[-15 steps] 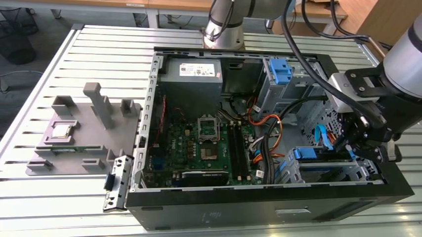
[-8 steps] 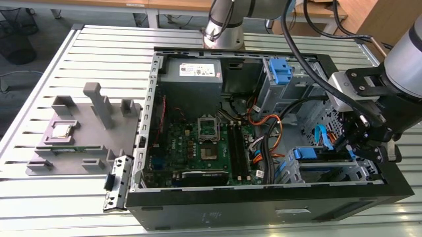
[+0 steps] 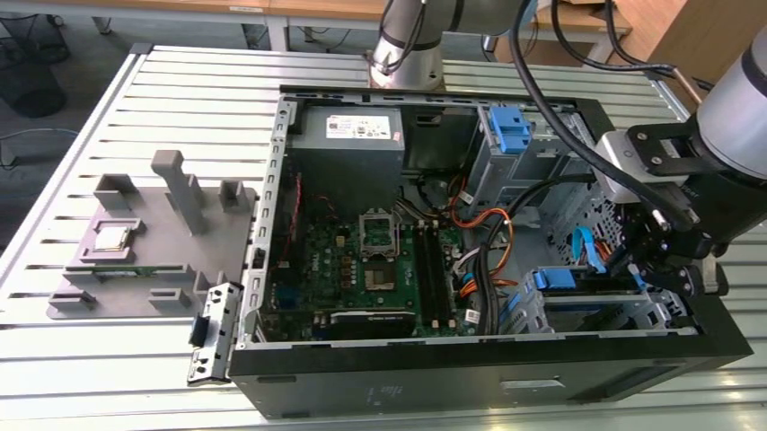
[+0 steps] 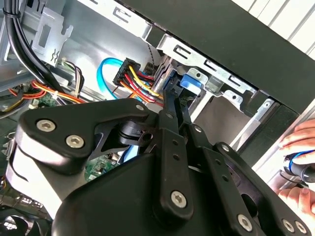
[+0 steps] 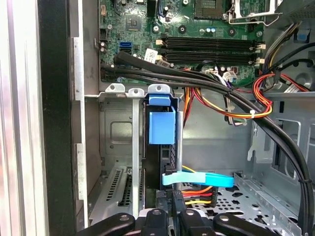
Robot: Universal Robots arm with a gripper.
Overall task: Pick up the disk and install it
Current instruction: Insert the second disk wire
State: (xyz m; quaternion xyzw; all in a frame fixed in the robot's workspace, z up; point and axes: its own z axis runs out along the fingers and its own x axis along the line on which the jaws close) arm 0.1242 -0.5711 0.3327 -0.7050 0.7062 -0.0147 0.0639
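While the tool (image 4: 178, 101) sits low inside the PC case (image 3: 396, 391), its fingers are pinched shut on the blue end tab of the disk (image 5: 161, 129). Disk's mostly down in the drive cage (image 5: 115, 128), on edge, long side pointing into the slot. Looks nearly done, maybe not fully seated.

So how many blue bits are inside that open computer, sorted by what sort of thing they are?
Lone upright blue bracket: 1
Blue carrier on the disk: 1
Blue flat cable: 1
Blue connector on the motherboard: 1
Total: 4
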